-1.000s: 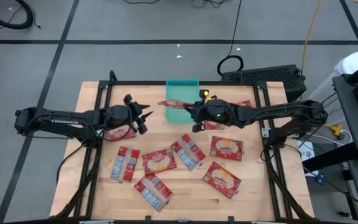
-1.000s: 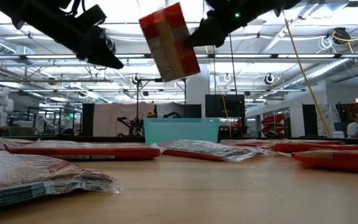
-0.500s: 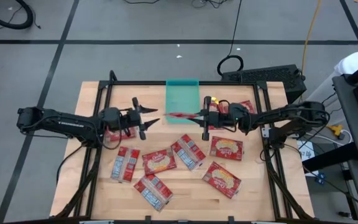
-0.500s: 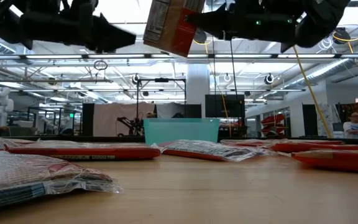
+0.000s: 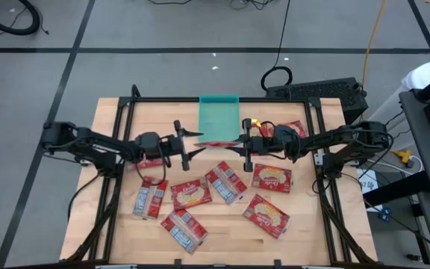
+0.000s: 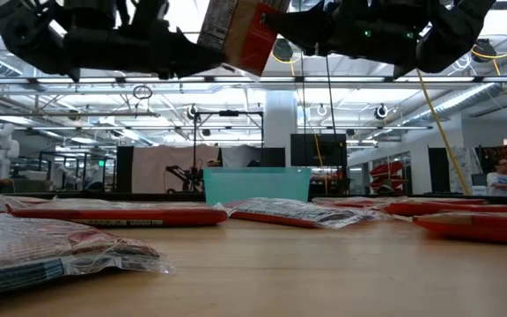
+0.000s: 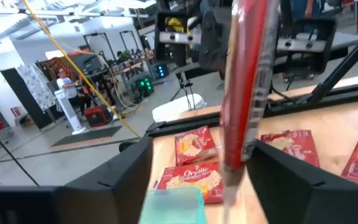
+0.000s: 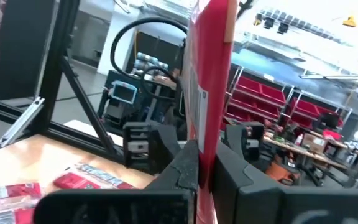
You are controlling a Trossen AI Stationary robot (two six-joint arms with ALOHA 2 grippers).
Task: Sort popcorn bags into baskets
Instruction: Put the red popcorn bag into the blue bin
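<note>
Closer now, the left gripper [image 5: 192,144] has slid in toward the held popcorn bag [image 5: 216,139], fingers spread wide either side of its edge. Opposite, the right gripper [image 5: 242,145] pinches that bag above the table [image 5: 304,224], just beside the teal basket [image 5: 219,118].

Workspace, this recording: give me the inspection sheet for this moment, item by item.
Surface: wooden table inside a black frame.
Job's things: teal basket at the far edge; one popcorn bag held edge-up in the air, other bags lying flat.
Clutter: nothing seen.
Grippers: right gripper shut on the held bag; left gripper open, fingers on either side of the bag's other end.
Cables: black cable coiled on the floor behind the table; yellow cable beyond.
Surroundings: workshop with racks; a person far off.
</note>
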